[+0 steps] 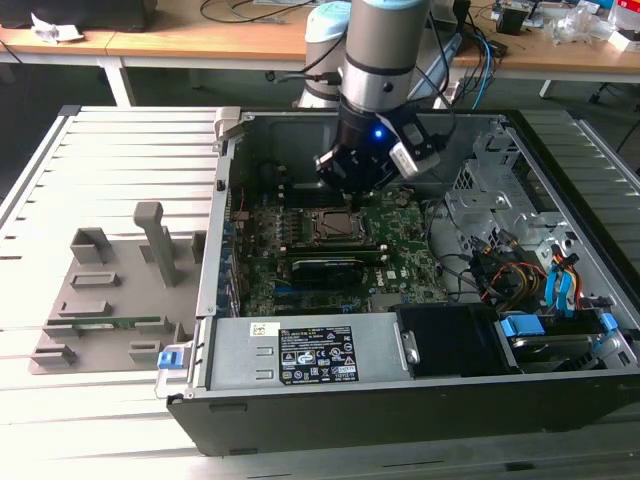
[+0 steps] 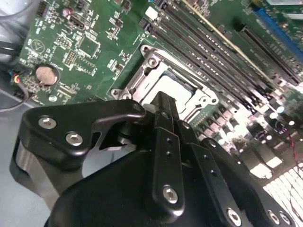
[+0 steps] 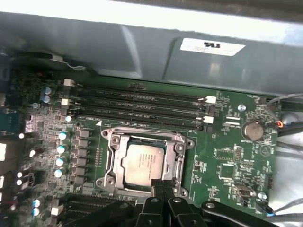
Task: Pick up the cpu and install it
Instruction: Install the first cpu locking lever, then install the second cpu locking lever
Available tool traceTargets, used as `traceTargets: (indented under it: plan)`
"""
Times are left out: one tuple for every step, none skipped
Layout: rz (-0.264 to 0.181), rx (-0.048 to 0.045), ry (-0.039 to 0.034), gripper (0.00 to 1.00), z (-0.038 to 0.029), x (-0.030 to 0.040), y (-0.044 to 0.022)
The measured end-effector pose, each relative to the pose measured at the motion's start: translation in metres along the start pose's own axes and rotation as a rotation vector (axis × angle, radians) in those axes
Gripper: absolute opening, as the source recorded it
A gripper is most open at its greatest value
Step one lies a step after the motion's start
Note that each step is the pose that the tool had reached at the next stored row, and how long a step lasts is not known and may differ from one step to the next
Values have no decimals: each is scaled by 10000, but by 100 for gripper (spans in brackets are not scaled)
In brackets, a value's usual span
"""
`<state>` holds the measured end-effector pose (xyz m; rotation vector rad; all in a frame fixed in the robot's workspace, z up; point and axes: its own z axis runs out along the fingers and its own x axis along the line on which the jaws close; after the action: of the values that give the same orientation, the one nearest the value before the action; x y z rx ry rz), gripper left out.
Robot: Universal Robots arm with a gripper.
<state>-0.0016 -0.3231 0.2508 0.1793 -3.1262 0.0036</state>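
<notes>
In the exterior view, starting at that view's left, a grey fixture plate (image 1: pixel 105 300) lies on the slatted table (image 1: pixel 120 160), well apart from the work. To its right stands the open computer case (image 1: pixel 400 400), with the green motherboard (image 1: pixel 400 255) on its floor. The arm reaches down into the case, and the gripper (image 1: pixel 352 185) hangs directly above the socket (image 1: pixel 335 225). In the first wrist view the cpu (image 3: pixel 143 163) lies flat inside the socket's metal frame (image 3: pixel 111 163), silver top upward, its edges parallel to the frame; it appears seated. The long memory slots (image 3: pixel 142 106) run alongside, beyond the socket from the camera. The fingertips (image 3: pixel 161 185) are drawn together in a narrow point with no gap between them, and they carry nothing. They sit just over the near edge of the cpu; whether they touch it I cannot tell. The second wrist view agrees: the fingers (image 2: pixel 165 123) are closed together above the frame, pointing at the chip's near edge. Judgement: the cpu lies immediately below and just ahead of the fingertips, so the deciding relation is vertical clearance only.
</notes>
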Motion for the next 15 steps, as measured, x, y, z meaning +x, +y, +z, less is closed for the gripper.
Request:
traceTargets:
  plan:
    - [0,12,1,11,-20,0,0]
    - [0,34,4,11,-51,0,0]
    - [1,41,3,11,-68,1,0]
    - [1,39,3,11,-68,0,0]
    - [0,40,3,11,-68,1,0]
    - [1,42,4,11,-69,1,0]
    - [1,41,4,11,-69,1,0]
    - [1,41,3,11,-69,1,0]
    - [1,41,4,11,-69,1,0]
    - [1,41,4,11,-70,1,0]
    - [1,41,4,11,-70,1,0]
    - [1,41,11,11,-69,-2,-27]
    - [1,19,31,11,-56,-6,-116]
    - [0,12,31,11,-47,7,-228]
    - [-1,-1,30,11,-42,12,-268]
